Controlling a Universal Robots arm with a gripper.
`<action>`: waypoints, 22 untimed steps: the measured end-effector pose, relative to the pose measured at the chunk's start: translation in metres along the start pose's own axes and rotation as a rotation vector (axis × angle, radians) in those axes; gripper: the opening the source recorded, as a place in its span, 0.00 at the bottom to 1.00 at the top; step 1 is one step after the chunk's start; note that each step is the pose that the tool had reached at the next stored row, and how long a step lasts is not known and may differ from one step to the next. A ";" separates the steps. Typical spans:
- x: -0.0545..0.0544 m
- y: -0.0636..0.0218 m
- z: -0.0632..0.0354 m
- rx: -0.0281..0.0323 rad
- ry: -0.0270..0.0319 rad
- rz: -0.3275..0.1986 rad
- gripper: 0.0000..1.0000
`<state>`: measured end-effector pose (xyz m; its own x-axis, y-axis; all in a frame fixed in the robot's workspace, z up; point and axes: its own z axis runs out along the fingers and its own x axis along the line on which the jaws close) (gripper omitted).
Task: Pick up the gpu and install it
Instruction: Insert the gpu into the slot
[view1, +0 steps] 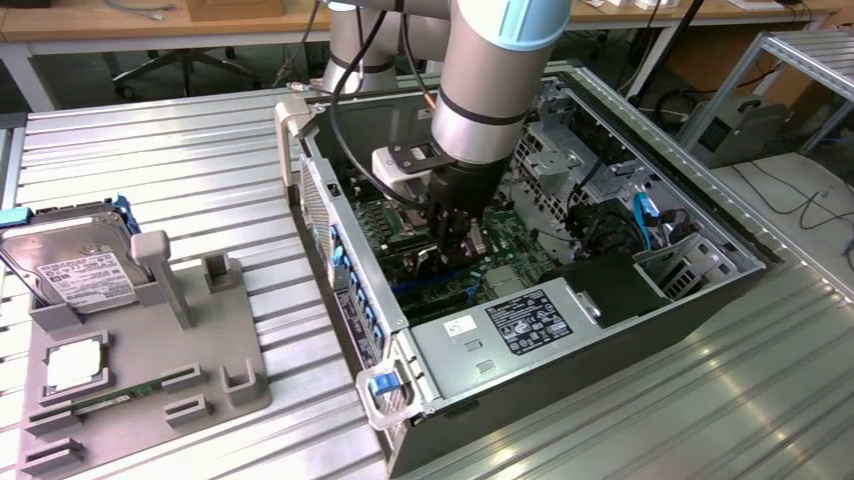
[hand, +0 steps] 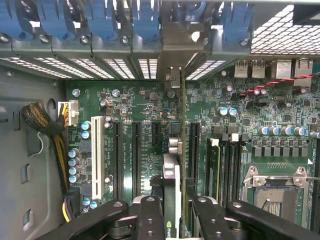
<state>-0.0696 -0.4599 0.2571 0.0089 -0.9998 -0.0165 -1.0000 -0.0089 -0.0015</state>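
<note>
My gripper (view1: 451, 240) reaches down into the open computer case (view1: 350, 262), over the green motherboard (view1: 501, 235). It is opening around the gpu (view1: 445, 268), a thin dark card standing upright. In the wrist view the gpu (hand: 171, 185) shows edge-on between my gripper's (hand: 175, 207) two black fingers (hand: 150, 217). The card stands over the row of black expansion slots (hand: 136, 155). Its silver end bracket (hand: 176, 45) runs to the case's rear wall, below the blue slot clips (hand: 145, 20). Whether the card's edge sits in a slot I cannot tell.
A white slot (hand: 95, 160), a seated memory stick (hand: 214, 165) and the processor socket (hand: 275, 195) flank the card. The power supply (view1: 521, 320) fills the case's near end. On the exterior view's left, a grey fixture (view1: 147, 370) holds a hard drive (view1: 74, 270).
</note>
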 end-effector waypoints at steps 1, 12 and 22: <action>0.000 0.0000 0.0000 0.0000 0.0000 0.000 0.27; 0.000 0.0002 0.0027 0.0000 0.0001 0.001 0.27; 0.000 0.0004 0.0034 0.0001 0.0000 0.001 0.27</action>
<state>-0.0699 -0.4598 0.2538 0.0083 -0.9998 -0.0165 -1.0000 -0.0083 -0.0016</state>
